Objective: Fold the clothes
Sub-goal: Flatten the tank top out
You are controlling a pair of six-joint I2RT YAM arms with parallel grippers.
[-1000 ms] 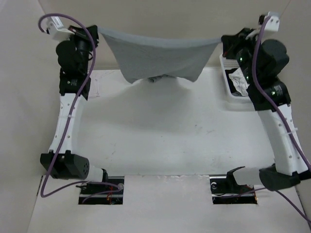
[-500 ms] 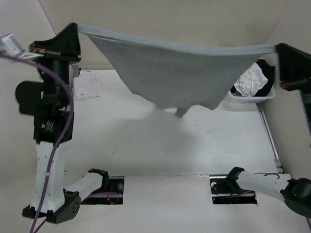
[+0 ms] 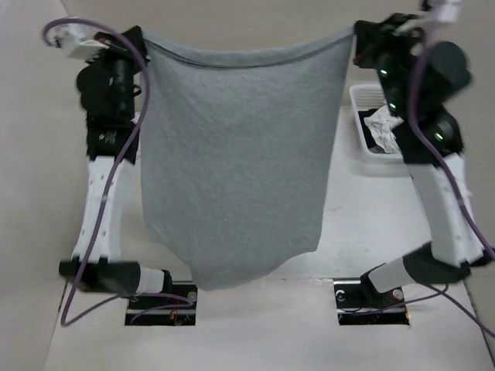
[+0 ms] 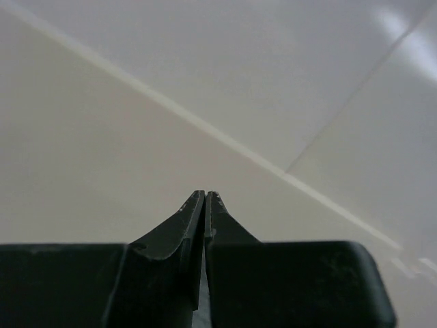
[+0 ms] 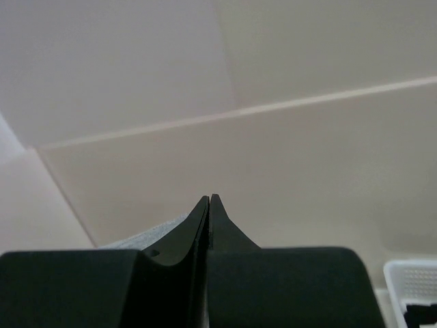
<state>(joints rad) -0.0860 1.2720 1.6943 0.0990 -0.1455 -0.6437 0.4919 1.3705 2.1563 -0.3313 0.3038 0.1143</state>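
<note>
The clothes [image 3: 236, 162], one plain heather-grey knit garment, hang in the air as a wide sheet in the top view. The stitched top edge is stretched between my two grippers and the lower edge dangles near the arm bases. My left gripper [image 3: 141, 35] is shut on the top left corner, my right gripper [image 3: 357, 29] on the top right corner. In the left wrist view the left gripper [image 4: 205, 194] shows pressed jaws against bare wall. In the right wrist view the right gripper [image 5: 209, 197] is shut, with a strip of the grey clothes [image 5: 153, 234] at its left.
A white basket [image 3: 360, 135] with white and black garments stands at the back right of the white table [image 3: 371, 224]. Pale walls close in the back and sides. Purple cables loop along both arms.
Both arms have swung while holding the garment. It went from a taut band with a short drape at the back to a long sheet hanging down over the table towards the near edge.
</note>
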